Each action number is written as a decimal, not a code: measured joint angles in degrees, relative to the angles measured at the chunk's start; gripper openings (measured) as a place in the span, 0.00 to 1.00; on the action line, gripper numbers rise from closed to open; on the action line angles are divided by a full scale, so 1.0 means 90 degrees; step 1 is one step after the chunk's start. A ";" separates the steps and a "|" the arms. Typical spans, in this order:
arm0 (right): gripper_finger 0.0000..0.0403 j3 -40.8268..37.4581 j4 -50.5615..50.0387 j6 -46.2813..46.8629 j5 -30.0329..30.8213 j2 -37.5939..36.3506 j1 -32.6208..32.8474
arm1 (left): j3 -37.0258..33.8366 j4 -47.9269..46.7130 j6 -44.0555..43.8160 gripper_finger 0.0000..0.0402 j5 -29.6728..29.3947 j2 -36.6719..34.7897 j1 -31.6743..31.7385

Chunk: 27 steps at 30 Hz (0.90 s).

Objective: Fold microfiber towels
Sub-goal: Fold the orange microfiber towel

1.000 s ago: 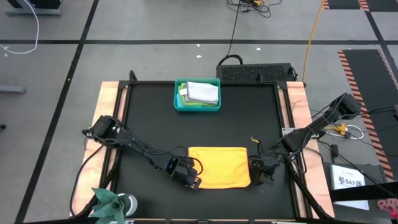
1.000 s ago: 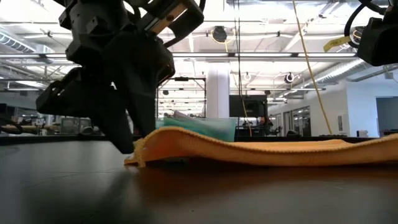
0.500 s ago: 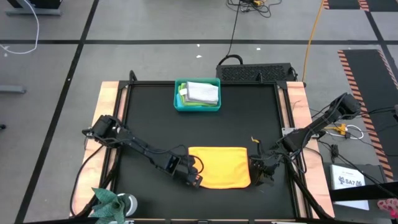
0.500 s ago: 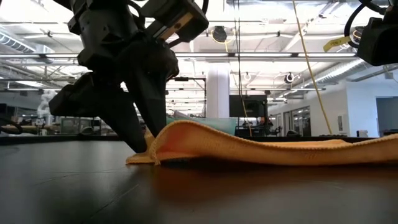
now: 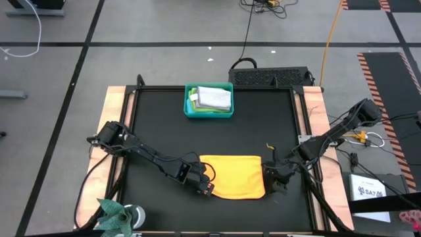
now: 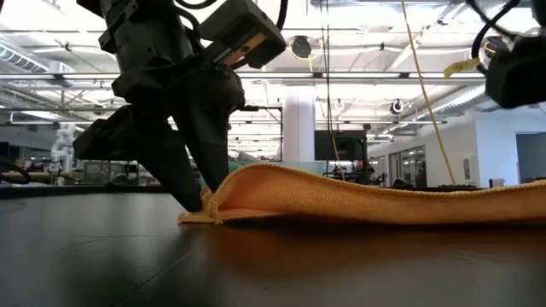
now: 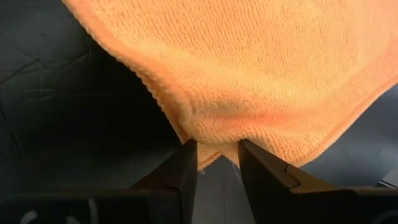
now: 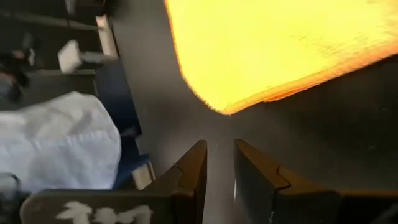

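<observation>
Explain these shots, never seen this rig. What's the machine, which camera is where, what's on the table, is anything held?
Two dark robot arms work at a black table. One camera looks straight down, one sits at tabletop height, and one rides on each wrist. An orange-yellow towel lies near the front edge. The left gripper pinches its near-left corner, lifting that edge, as the low view shows. The right gripper sits at the towel's right edge with narrowly parted fingers, the cloth ahead of them, not between them. At the back, a teal bin holds more folded cloths.
</observation>
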 joint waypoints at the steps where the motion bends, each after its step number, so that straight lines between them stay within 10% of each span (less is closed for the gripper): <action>1: 0.17 -0.0073 0.0139 0.0175 -0.0015 0.0000 -0.0042 | 0.0000 0.0000 0.0001 0.29 0.0000 0.0000 0.0001; 11: 0.17 -0.1360 0.2496 0.1969 -0.0248 0.0039 -0.0167 | 0.0000 0.0029 0.0117 0.29 0.0000 -0.0002 0.0000; 27: 0.23 -0.1456 0.2743 0.1710 0.0191 0.0483 -0.0203 | 0.0000 0.0029 0.0168 0.29 -0.0007 -0.0002 0.0001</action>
